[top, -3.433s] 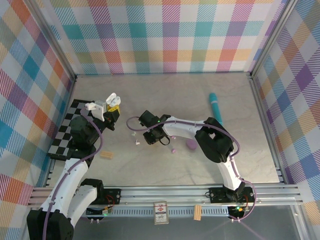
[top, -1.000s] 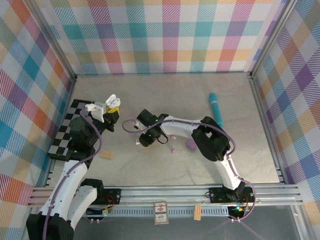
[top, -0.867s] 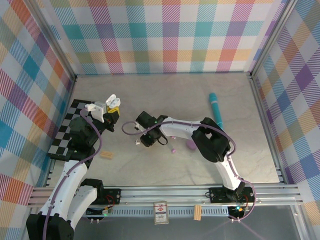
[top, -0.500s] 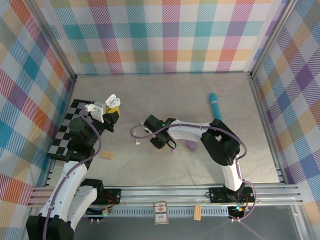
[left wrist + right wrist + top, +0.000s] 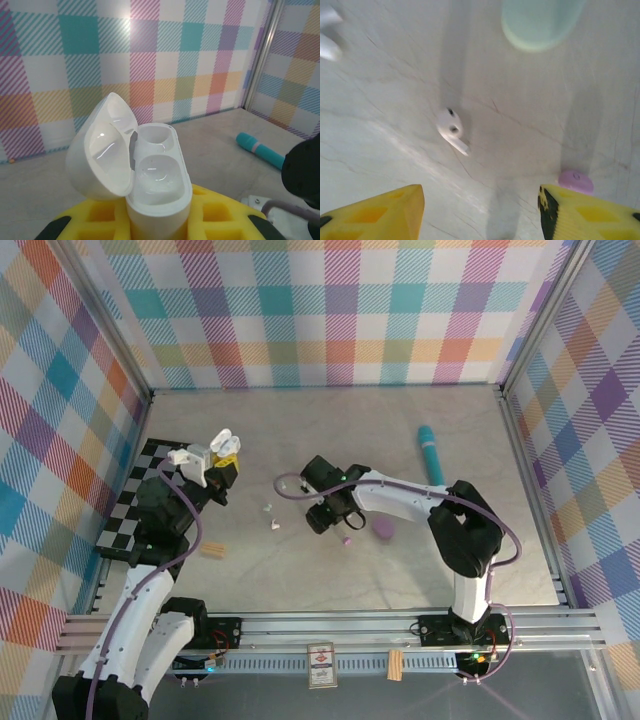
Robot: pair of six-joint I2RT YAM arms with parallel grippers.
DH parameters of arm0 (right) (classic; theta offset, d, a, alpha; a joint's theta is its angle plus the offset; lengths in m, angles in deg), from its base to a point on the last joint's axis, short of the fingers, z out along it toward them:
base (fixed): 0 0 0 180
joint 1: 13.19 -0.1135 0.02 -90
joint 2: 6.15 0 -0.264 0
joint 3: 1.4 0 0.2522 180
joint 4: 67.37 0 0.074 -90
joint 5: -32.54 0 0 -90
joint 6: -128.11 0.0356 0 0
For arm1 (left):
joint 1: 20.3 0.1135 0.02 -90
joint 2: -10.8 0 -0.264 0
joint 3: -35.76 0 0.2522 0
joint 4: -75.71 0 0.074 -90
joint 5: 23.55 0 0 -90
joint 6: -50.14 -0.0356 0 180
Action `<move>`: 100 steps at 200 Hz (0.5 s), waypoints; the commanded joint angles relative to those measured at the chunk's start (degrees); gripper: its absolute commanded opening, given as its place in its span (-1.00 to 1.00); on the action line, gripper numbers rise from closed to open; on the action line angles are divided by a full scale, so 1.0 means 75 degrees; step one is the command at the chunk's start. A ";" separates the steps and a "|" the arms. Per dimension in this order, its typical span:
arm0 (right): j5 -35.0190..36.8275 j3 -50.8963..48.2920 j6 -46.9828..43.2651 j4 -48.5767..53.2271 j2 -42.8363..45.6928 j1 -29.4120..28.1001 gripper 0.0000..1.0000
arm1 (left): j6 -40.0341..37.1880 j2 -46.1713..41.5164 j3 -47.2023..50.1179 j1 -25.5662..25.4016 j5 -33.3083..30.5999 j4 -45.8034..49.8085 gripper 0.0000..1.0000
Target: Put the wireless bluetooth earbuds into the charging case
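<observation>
Left claw (image 5: 224,452): closed on the charging case (image 5: 159,182), its yellow fingers (image 5: 220,212) clamping the lower body; it hangs just right of the checkered mat (image 5: 125,515) at the 9 o'clock side of the worktop (image 5: 400,420).
Charging case: white and upright, with the lid (image 5: 102,152) swung back toward 10 o'clock in the left wrist view; both wells are bare.
Right claw (image 5: 480,196): jaws spread apart with nothing between them, low over the middle of the worktop.
White earbud (image 5: 451,129): lies on the worktop at 11 o'clock of the right claw's gap, apart from both fingers.
Pink earbud (image 5: 576,181): lies on the worktop just beside the fingertip at 4 o'clock in the right wrist view; from above it is at 5 o'clock of the right claw.
Purple pebble-shaped case (image 5: 383,529): on the worktop at 3 o'clock of the right claw, near the pink earbud.
Teal cylinder (image 5: 431,455): lies flat at 2 o'clock of the right claw, well apart.
Pale green shape (image 5: 540,22): at the 12 o'clock edge of the right wrist view, too blurred to name.
Tan block (image 5: 212,551): at 6 o'clock of the left claw.
</observation>
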 commanded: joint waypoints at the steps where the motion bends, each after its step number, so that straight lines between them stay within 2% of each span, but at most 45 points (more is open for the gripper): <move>1: -0.0552 0.0913 -0.0104 0.0765 -0.0554 0.0008 0.28 | -0.0097 -0.0359 0.0221 0.0105 -0.0667 0.0154 -1.00; 61: -0.0883 0.3333 -0.0954 0.2402 -0.2334 -0.0037 0.05 | -0.0169 -0.0977 0.0356 0.0295 -0.1304 0.0839 -1.00; 100: -0.1028 0.3829 -0.1091 0.2625 -0.2931 -0.0049 -0.12 | -0.0550 -0.1167 0.0141 0.0301 -0.1212 0.1405 -1.00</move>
